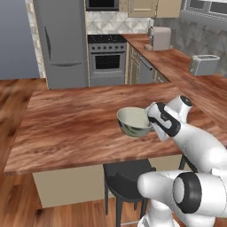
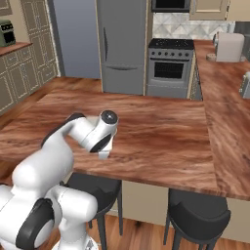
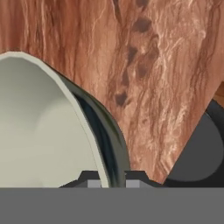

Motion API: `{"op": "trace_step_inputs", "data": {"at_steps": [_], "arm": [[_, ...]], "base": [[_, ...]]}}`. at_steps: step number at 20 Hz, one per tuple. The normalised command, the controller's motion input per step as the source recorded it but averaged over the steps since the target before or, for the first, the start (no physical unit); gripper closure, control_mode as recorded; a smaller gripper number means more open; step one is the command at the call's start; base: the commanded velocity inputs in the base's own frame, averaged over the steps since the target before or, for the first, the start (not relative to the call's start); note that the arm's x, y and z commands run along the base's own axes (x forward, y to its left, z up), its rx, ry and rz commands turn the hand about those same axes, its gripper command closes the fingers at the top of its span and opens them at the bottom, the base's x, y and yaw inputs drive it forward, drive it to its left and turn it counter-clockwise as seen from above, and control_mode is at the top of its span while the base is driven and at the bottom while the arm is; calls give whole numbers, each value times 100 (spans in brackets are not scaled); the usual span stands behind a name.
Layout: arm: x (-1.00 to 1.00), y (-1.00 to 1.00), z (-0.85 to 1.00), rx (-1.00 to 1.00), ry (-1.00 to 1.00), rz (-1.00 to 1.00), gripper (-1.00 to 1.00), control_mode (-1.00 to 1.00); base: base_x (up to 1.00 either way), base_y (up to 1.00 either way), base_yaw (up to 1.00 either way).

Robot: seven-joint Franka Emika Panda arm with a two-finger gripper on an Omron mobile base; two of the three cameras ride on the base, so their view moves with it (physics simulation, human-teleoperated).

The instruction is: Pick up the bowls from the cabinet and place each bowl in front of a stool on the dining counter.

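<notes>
Bowl in pincer above dining counter, stool in hand view.

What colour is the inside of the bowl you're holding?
Pale cream-green inside the bowl, with a dark green-blue outside; the hand view shows it best.

Grey fridge beside oven; toaster on worktop.
</notes>
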Motion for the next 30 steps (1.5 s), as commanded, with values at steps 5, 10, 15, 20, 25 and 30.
{"op": "trace_step_inputs", "data": {"at_steps": [5, 10, 15, 20, 25, 30], "arm": [[18, 14, -36, 0, 0, 0, 100, -100], [28, 11, -23, 0, 0, 0, 100, -100], [24, 4, -18, -1, 0, 0, 100, -100], [7, 0, -9, -1, 0, 0, 100, -100], [7, 0, -7, 0, 0, 0, 100, -100], [19, 0, -10, -1, 3, 0, 100, -100]], "base": [[0, 0, 0], [0, 0, 0], [0, 0, 0], [0, 0, 0], [0, 0, 0], [0, 0, 0]]}}
